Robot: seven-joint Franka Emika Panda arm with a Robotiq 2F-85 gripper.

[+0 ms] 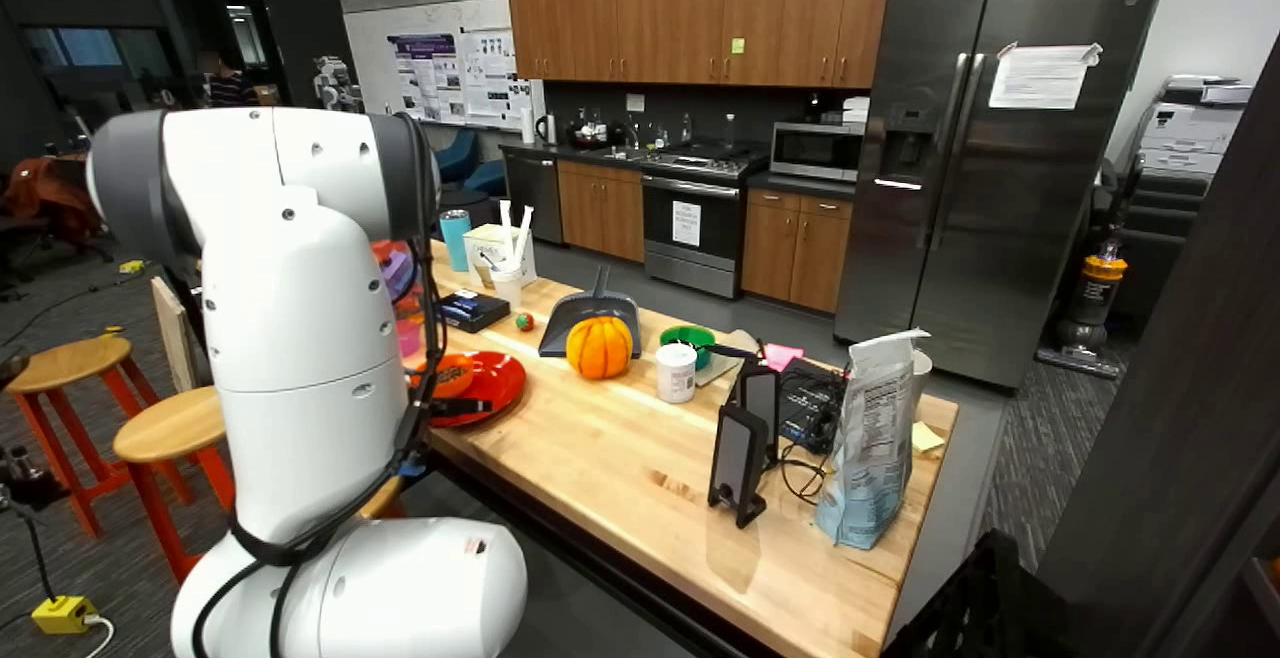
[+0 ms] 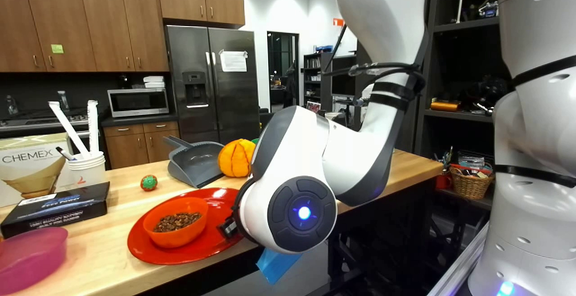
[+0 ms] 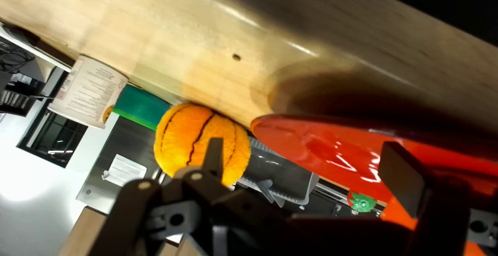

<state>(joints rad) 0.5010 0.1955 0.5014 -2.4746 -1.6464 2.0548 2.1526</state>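
Red plate (image 2: pixel 221 205) lies near the wide-spread pincer (image 3: pixel 305 153) — a box (image 2: pixel 31 157) reads "CHEMEX".

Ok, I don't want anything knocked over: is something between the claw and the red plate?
Nothing visible stands between the open claw and the red plate; in the wrist view, the plate's rim shows uncovered within the claw's opening. The orange bowl sits on the plate, set back from the rim nearest the claw.
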